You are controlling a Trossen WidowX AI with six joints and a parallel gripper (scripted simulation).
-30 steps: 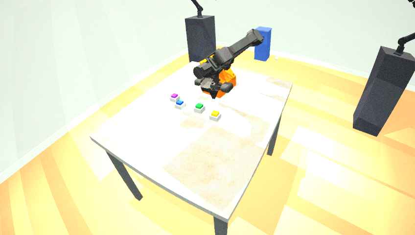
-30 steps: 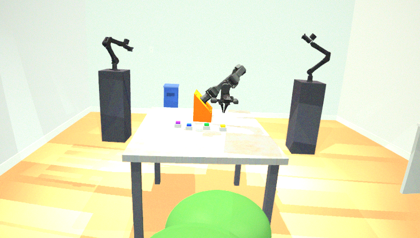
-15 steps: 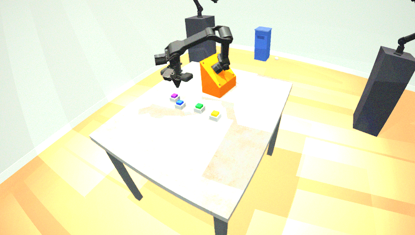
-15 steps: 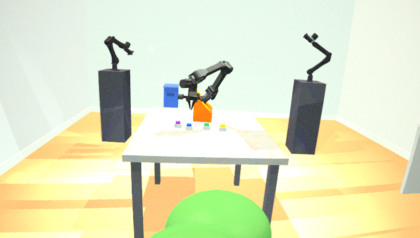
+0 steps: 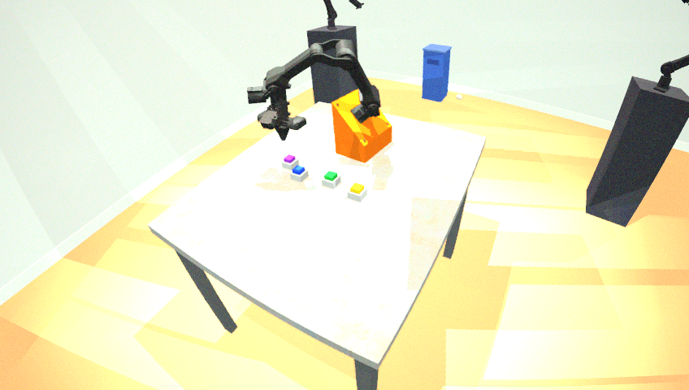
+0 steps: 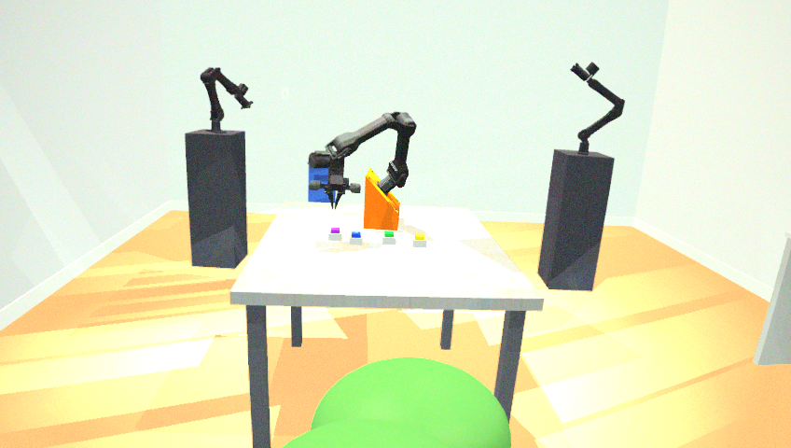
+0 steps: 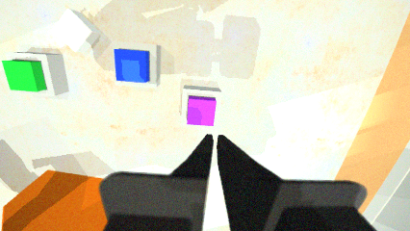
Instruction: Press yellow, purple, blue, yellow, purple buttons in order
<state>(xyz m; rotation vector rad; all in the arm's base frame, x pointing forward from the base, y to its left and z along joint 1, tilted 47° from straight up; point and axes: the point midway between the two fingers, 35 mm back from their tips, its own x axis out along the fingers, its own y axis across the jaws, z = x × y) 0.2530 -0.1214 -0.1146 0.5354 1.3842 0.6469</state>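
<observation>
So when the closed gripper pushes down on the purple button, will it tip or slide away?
Probably neither. The purple button sits low in a squat white housing, flat on the table, so tipping looks unlikely. The shut gripper ends in a narrow point, so an off-centre press might skid off the small cap. The blue button stands close by.

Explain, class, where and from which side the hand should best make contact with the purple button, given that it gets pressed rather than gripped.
Aim for the flat top face of the purple button, coming straight down from above. The cap sits upright in a white base, so it only travels downward. The hand hovers above it, a little off to one side, shut and empty, its closed fingertips forming one narrow point. The blue button stands close beside, so a centred touch seems safest.
</observation>
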